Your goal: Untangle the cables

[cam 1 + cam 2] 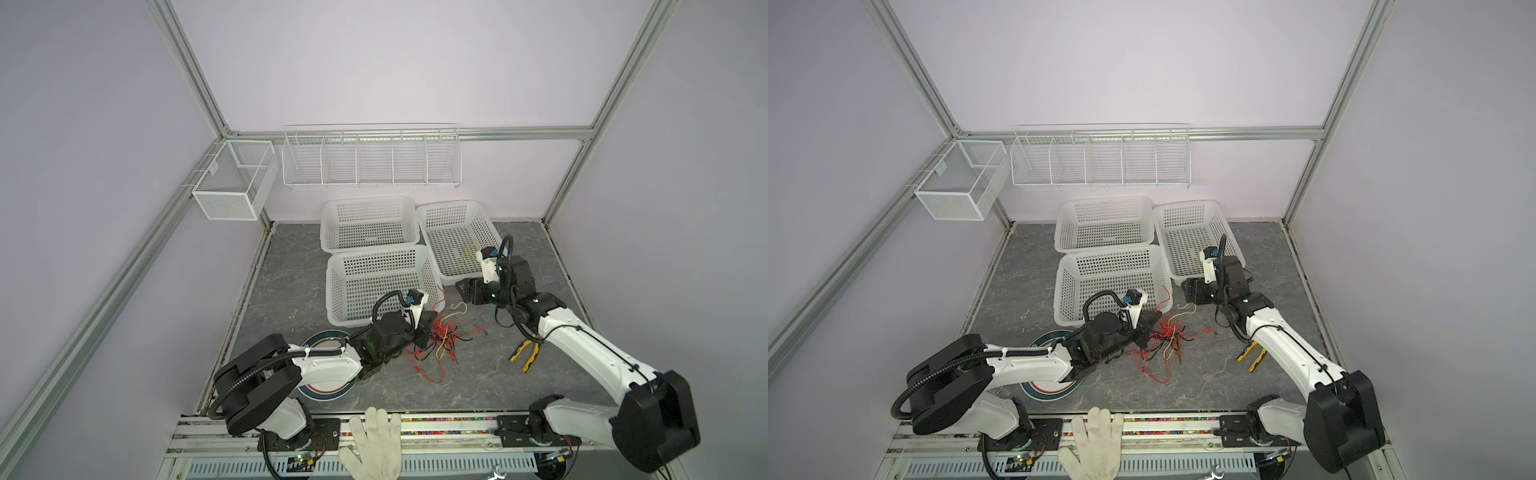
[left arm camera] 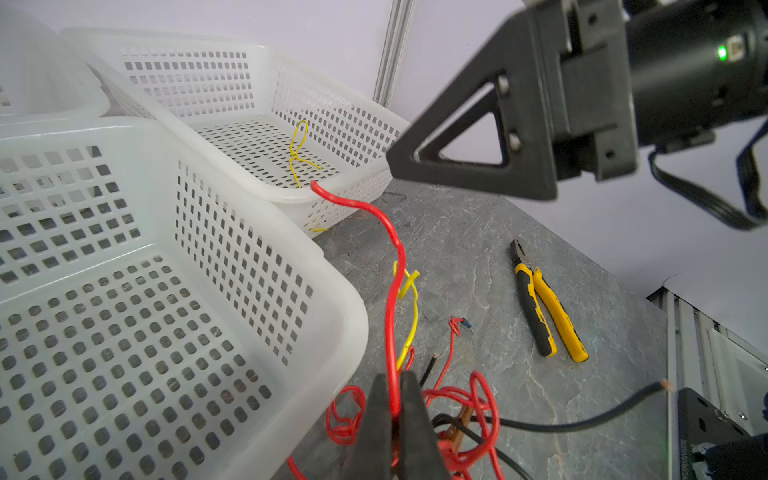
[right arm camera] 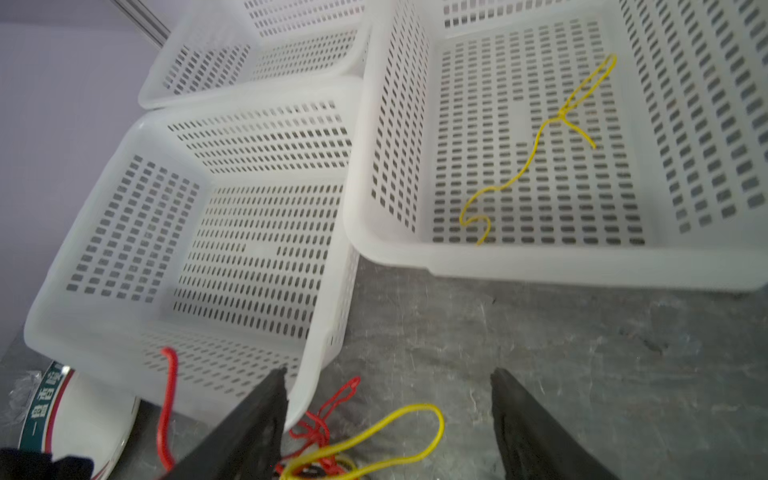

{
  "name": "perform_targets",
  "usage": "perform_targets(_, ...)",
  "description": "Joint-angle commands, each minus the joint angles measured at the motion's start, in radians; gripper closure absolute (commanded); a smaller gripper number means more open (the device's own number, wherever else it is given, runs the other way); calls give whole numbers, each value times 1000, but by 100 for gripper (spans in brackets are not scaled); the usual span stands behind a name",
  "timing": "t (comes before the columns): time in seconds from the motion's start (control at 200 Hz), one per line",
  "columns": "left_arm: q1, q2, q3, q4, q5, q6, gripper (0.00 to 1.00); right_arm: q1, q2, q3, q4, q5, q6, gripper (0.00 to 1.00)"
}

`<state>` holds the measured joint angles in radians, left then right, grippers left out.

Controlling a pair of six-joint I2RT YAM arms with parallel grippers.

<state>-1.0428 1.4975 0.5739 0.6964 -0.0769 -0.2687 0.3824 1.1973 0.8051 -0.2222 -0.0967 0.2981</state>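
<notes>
The cables [image 1: 436, 343] lie as a red, yellow and black tangle on the grey tabletop in both top views [image 1: 1163, 338], just in front of the near basket. My left gripper [image 2: 392, 399] is shut on a red cable [image 2: 390, 299], which stands up from between its fingers. My left gripper [image 1: 426, 330] sits at the tangle's left edge. My right gripper [image 3: 388, 376] is open and holds nothing. It hangs over a yellow loop [image 3: 399, 432] at the tangle's far side. A separate yellow cable [image 3: 540, 137] lies in the right basket [image 1: 449, 204].
Three white perforated baskets stand at the back: near [image 1: 376, 249], far [image 1: 368, 201] and right. Yellow-handled pliers [image 1: 525, 353] lie right of the tangle. A plate [image 1: 328, 392] lies under my left arm. An empty white glove rests on the front rail.
</notes>
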Motion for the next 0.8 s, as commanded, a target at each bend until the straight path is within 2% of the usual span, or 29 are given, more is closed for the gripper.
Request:
perform_targets(0.0,-6,-13,20,40,20,-7,100,8,-88,-86,-38,51,55,21)
perform_targets(0.205,-11,-1,35,50,31,-16,100,9,-154,-184,-64,38,77,19)
perform_targets(0.34,-16,-2,49,36,38,-22,100,7,-151,-240,11,4,132,16)
perform_targets(0.52,-19,-1,63,40,65,-28,100,7,-106,-271,144,-43,211,17)
perform_targets(0.795,-21,1,81,43,90,-23,100,6,-28,-264,239,-77,249,20)
